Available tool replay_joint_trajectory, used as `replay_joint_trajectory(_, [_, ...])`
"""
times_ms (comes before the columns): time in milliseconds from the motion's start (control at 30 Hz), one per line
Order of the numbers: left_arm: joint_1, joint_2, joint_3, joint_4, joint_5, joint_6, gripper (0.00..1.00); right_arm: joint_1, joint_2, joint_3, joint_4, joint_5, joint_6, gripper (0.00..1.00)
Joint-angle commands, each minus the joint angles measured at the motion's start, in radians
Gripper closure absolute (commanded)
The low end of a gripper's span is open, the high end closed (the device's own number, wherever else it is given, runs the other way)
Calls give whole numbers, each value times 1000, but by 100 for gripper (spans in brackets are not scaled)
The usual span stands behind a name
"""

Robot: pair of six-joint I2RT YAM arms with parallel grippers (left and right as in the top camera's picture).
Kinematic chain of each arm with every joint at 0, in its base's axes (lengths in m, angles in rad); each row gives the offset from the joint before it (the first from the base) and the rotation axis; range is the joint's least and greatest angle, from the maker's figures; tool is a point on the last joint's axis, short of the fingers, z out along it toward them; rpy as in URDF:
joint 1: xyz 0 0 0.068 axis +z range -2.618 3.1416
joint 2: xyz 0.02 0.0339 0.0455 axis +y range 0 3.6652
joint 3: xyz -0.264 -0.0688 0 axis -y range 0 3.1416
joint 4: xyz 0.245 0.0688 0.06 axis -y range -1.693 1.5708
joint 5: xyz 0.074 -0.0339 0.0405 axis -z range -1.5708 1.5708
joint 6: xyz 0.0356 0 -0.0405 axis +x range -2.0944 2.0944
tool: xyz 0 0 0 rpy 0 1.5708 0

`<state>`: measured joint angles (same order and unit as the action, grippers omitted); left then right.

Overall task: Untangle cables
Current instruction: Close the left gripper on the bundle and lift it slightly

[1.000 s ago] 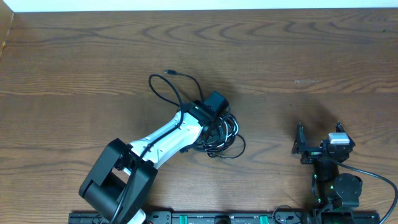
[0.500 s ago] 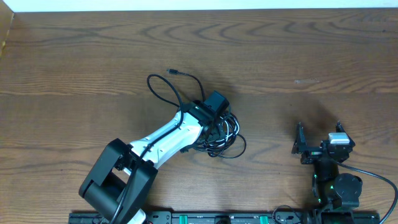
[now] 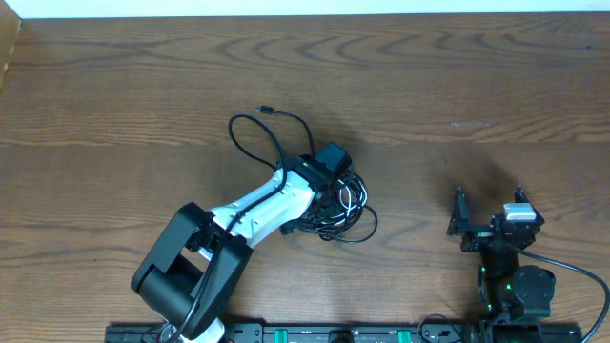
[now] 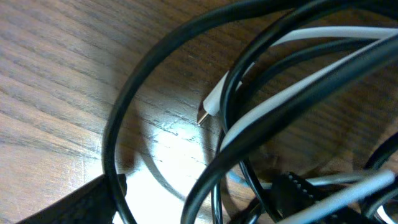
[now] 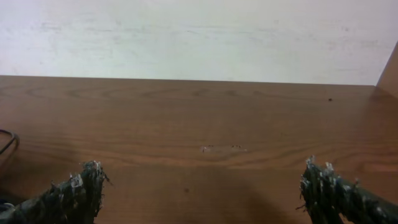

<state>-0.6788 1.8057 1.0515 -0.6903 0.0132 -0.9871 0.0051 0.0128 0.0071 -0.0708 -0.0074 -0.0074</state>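
The cables lie in a tangled heap at the table's middle, with one black loop and its plug end running out to the upper left. My left gripper is down in the heap. In the left wrist view its fingers stand apart with black cables and a white cable passing between them. A white plug tip rests on the wood. My right gripper is open and empty at the right front, far from the cables; its fingers frame bare wood.
The wooden table ends at a white wall along the far edge. A black rail with the arm bases runs along the front edge.
The left arm's elbow has shifted a little to the right while its gripper stays in the heap. The outer black loop has nudged slightly right. The right arm has not moved.
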Motion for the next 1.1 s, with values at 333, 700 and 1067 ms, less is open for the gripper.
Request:
replay_joint_trajectory(333, [0,13,-2,3,-33,-1,72,10,-1,-2,-5,5,11,1])
replay_joint_trajectory(700, [0,-9,14,-11,-32,6,93,10,-1,-2,-5,5,11,1])
replay_joint_trajectory(1067, [22,-220,30,-4,-32,5,93,10,-1,-2,-5,4,11,1])
